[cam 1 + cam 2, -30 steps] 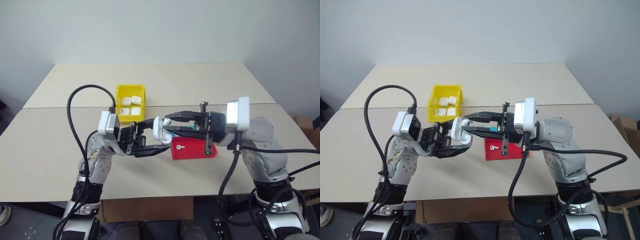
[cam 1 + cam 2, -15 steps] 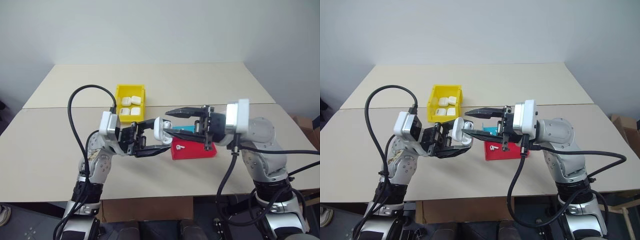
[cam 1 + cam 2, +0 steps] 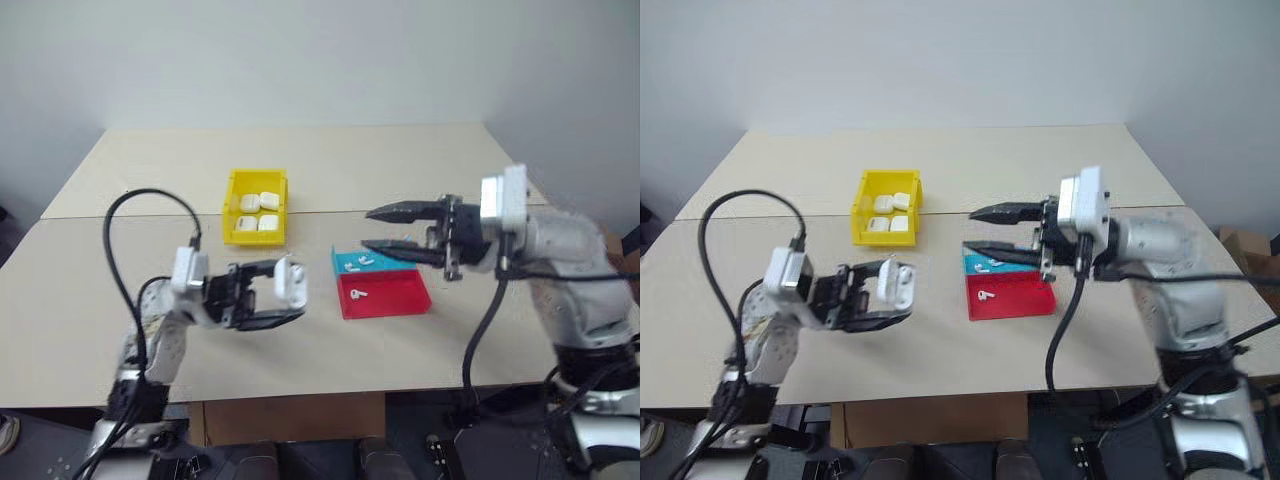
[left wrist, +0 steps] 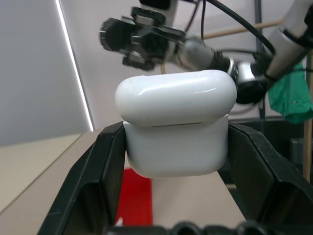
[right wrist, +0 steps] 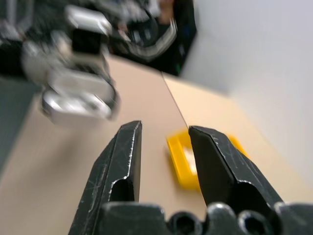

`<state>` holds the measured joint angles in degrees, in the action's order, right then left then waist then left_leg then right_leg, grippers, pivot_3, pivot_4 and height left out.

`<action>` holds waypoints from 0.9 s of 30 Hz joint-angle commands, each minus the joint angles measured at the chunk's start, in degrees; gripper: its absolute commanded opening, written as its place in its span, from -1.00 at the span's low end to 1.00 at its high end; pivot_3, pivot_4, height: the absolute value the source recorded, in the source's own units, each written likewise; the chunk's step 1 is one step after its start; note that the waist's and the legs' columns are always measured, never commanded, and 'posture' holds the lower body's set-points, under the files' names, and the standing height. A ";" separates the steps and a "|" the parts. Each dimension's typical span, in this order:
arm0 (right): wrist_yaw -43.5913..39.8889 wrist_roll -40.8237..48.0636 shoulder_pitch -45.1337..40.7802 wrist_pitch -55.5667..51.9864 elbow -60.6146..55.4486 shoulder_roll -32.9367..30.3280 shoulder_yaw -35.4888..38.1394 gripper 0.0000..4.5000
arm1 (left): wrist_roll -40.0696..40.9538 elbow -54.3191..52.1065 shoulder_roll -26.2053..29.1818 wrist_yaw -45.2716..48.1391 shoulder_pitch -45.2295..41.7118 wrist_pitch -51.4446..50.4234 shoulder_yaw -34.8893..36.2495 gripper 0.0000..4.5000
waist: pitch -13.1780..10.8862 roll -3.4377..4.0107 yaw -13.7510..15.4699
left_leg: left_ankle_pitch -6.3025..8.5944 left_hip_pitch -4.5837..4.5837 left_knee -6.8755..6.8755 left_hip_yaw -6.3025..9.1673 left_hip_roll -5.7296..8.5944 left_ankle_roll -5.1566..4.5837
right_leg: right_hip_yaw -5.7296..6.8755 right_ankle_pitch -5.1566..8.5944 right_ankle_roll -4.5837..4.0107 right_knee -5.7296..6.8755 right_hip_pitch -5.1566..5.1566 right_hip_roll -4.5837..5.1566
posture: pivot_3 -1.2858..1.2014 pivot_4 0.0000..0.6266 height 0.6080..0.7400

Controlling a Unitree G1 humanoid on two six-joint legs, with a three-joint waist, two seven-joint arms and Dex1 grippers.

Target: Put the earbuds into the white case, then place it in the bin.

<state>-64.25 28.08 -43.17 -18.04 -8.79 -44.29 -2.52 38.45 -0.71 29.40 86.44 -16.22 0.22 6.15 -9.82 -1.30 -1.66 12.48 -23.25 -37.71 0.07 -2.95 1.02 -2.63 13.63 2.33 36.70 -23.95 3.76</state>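
My left gripper (image 3: 287, 293) is shut on the white case (image 3: 292, 282), holding it by its sides well above the table's front left part. In the left wrist view the case (image 4: 173, 122) sits between the two black fingers. My right gripper (image 3: 366, 229) hovers open and empty above the red-and-teal tray (image 3: 395, 298), well apart from the case. Two tiny earbuds lie on the tray's teal half and another (image 3: 357, 294) on its red half. The yellow bin (image 3: 232, 208) stands behind the left gripper with several white cases in it.
The beige table (image 3: 400, 160) has a seam running across it under the bin. Bare tabletop stretches between the bin and the left gripper. A black cable (image 3: 150, 200) loops above the left arm.
The right gripper opened off the case and drew back to the right. The left gripper carried the case left and down. The two arms now stand apart.
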 commanded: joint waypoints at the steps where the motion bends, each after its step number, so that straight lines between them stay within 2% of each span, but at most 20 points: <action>1: -5.07 -6.22 -6.52 -1.36 6.99 -2.34 -5.19 -0.12 | 1.74 -4.69 2.31 0.48 2.84 0.37 2.73 0.26 | 0.00 0.01 0.03 | 0.00 -0.11 0.00 0.00 0.00 0.00 | -0.01 0.00 -0.01 0.02 -0.12 -0.01 | 0.03 -0.52 1.00; 5: -11.70 -16.79 -16.85 4.11 21.62 -0.31 -14.48 -0.12 | 0.83 -7.26 2.76 -1.13 6.38 1.52 3.48 0.26 | -0.01 0.02 0.06 | 0.00 -0.16 0.04 -0.02 -0.04 0.00 | -0.04 -0.06 -0.13 0.03 -0.23 -0.05 | 0.03 -0.52 1.00; 9: -12.59 -28.32 -25.46 10.36 37.88 5.98 -23.33 -0.12 | 0.38 -10.56 1.30 -4.38 8.46 2.03 3.18 0.26 | -0.01 0.02 -0.35 | 0.00 -0.20 0.05 -0.08 -0.04 0.00 | -0.07 -0.12 -0.22 0.02 -0.25 -0.04 | 0.03 -0.52 1.00; 12: -13.44 -34.51 -29.82 16.67 48.00 9.83 -27.32 -0.12 | 0.36 -12.23 0.76 -6.78 9.33 1.78 3.39 0.26 | -0.02 0.04 -0.46 | 0.00 -0.25 0.07 -0.06 -0.05 0.00 | -0.04 -0.13 -0.23 0.04 -0.31 -0.05 | 0.03 -0.52 1.00; 21: -9.08 -45.37 -39.77 26.17 73.83 20.73 -30.49 -0.12 | 0.61 -14.06 0.44 -10.41 10.43 1.53 3.14 0.26 | -0.05 0.07 -0.79 | 0.00 -0.21 0.13 -0.07 -0.04 0.00 | -0.05 -0.14 -0.25 0.09 -0.32 -0.05 | 0.03 -0.52 1.00; 27: -7.35 -50.34 -41.53 27.90 80.44 24.77 -30.66 -0.12 | 0.09 -14.93 0.36 -11.59 11.44 2.15 2.89 0.26 | -0.05 0.08 -0.85 | -0.01 -0.17 0.20 -0.07 -0.04 0.01 | -0.05 -0.15 -0.26 0.12 -0.33 -0.05 | 0.03 -0.52 1.00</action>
<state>-71.93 -21.43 -82.48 8.45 71.33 -19.46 -33.35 38.33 -13.55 29.79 75.27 -4.94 1.15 8.87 -9.87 -1.22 -2.51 12.47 -23.41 -37.48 0.00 -2.99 1.04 -2.68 13.49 2.06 36.82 -24.28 3.71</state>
